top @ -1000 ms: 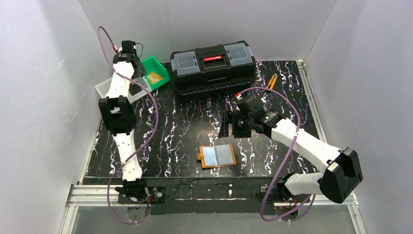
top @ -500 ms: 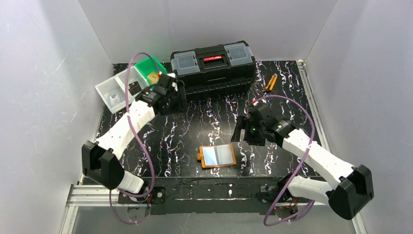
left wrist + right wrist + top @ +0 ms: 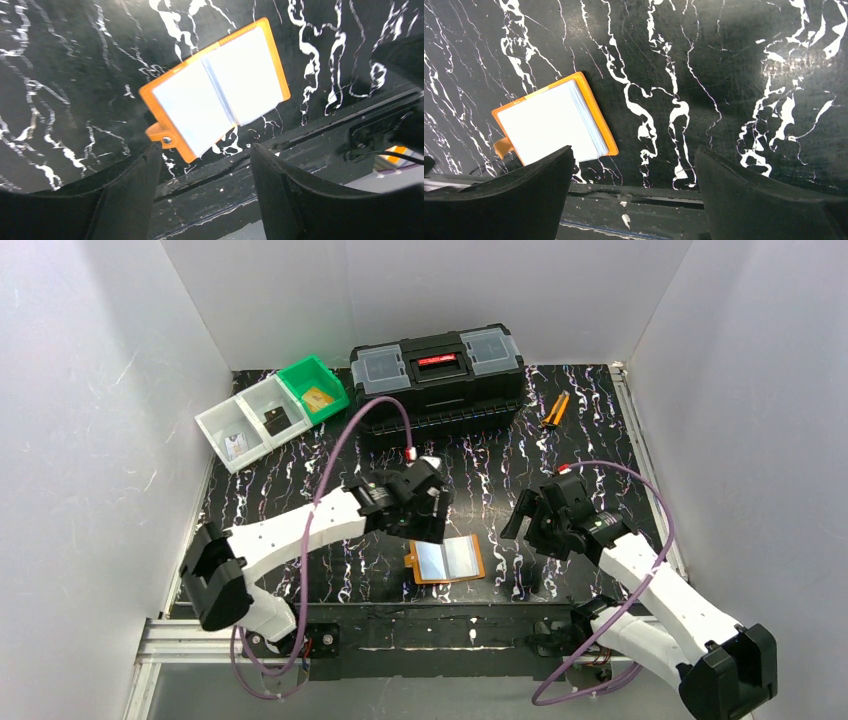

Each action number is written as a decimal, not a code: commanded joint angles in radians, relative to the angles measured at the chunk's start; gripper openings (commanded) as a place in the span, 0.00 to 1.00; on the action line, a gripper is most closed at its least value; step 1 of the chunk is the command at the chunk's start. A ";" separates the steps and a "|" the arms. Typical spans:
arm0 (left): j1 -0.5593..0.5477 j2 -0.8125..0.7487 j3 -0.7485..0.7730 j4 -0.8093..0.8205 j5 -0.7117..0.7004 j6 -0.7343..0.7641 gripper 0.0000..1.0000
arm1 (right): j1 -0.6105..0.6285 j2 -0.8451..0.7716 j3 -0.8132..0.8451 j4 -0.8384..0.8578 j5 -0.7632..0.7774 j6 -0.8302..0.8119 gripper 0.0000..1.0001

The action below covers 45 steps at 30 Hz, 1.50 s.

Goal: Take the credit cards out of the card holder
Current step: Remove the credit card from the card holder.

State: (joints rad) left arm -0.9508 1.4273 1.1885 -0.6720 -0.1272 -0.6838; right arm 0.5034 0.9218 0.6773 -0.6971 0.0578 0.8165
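The orange card holder [image 3: 446, 560] lies open and flat near the table's front edge, its clear pockets glaring white. It also shows in the left wrist view [image 3: 215, 95] and the right wrist view [image 3: 551, 122]. I cannot tell whether cards are in its pockets. My left gripper [image 3: 425, 527] is open and empty, just above the holder's back left [image 3: 206, 150]. My right gripper [image 3: 527, 538] is open and empty, to the right of the holder [image 3: 634, 150]. A gold-tan card [image 3: 318, 398] lies in the green bin and a dark card [image 3: 275, 420] in a white bin.
A black toolbox [image 3: 437, 370] stands at the back centre. Orange-handled pliers [image 3: 553, 410] lie at the back right. The white bins [image 3: 240, 430] and the green bin [image 3: 308, 378] sit at the back left. White walls close in three sides.
My left arm has swung from the bins at the back left down to the card holder. My right gripper has moved nearer the front edge and further right of the holder.
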 commanded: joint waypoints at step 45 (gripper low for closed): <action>-0.039 0.394 0.005 0.224 0.144 0.130 0.00 | 0.004 0.084 -0.057 0.130 -0.139 0.124 0.83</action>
State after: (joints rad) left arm -1.0367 1.8618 1.2510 -0.4625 -0.0338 -0.5777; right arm 0.4919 0.9958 0.5869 -0.6308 -0.0250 0.9398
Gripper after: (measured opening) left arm 0.010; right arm 0.866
